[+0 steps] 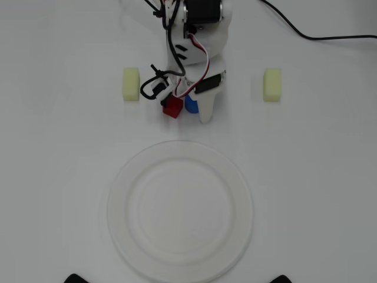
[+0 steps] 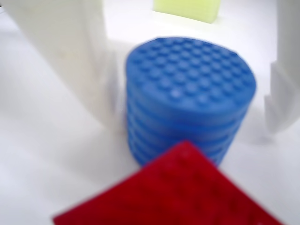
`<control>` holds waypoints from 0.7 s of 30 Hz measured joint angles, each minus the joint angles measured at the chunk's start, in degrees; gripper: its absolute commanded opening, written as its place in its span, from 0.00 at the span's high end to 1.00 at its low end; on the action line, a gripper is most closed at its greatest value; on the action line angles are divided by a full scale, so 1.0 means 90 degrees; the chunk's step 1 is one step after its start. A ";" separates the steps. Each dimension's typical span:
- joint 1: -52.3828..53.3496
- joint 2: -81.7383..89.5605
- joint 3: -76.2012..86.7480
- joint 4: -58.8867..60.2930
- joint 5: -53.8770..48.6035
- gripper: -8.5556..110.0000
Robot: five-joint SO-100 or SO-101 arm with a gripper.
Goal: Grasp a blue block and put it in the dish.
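The blue block [image 1: 191,104] is a short studded cylinder standing on the white table beside the red cube [image 1: 172,107]. In the wrist view the blue block [image 2: 187,93] fills the middle between my two white fingers [image 2: 61,56], with the red cube [image 2: 183,192] touching its near side. My gripper [image 1: 191,109] is lowered around the block and open; a small gap shows on each side, narrower on that view's left. The dish [image 1: 118,206], a large white plate, lies below the blocks in the overhead view and holds nothing.
Two pale yellow blocks [image 1: 131,84] [image 1: 271,84] lie left and right of the arm; one yellow block [image 2: 187,9] shows behind the blue block. A black cable [image 1: 306,35] runs off at top right. Two dark feet [image 1: 76,278] sit at the bottom edge.
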 measured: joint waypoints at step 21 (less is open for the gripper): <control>0.0098 0.0703 -0.0557 0.0098 0.0059 0.93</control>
